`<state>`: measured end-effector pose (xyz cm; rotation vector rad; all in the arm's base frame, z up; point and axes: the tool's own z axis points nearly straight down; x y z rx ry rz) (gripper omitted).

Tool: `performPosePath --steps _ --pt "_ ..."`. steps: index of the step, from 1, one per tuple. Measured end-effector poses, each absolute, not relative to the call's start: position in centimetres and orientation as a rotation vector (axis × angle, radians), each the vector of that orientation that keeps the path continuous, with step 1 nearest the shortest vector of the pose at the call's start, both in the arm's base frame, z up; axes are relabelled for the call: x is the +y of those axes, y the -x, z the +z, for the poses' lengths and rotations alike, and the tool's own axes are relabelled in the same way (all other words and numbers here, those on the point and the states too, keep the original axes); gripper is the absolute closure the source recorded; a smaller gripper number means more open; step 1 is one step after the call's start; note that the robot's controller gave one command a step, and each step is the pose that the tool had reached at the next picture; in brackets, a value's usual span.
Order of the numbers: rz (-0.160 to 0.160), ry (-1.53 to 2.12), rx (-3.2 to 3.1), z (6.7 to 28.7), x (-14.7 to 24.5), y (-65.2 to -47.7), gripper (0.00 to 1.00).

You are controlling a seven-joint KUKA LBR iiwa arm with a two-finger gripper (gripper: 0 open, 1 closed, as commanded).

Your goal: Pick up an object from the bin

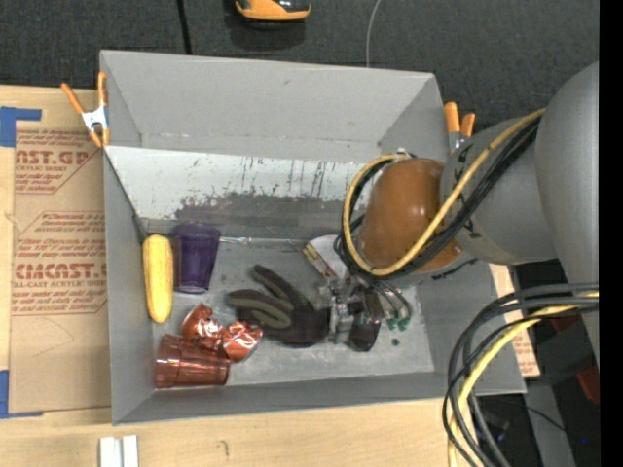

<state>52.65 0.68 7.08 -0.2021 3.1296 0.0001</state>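
Where the dark brown glove (280, 309) lies, hand (352, 321) at its right end, grip state unclear.

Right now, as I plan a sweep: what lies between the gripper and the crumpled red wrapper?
In the camera view, a dark brown glove lies there, its right end by the gripper, its left end near the crumpled red wrapper.
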Motion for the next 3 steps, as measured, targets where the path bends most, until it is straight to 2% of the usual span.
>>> performPosePath --steps 1,2,3 --pt "0.000 0.179 3.135 19.0 1.4 -52.9 1.00" --pt "0.000 0.179 3.135 19.0 1.4 -52.8 1.00" --pt "0.000 0.172 3.142 22.9 1.6 -52.7 1.00"
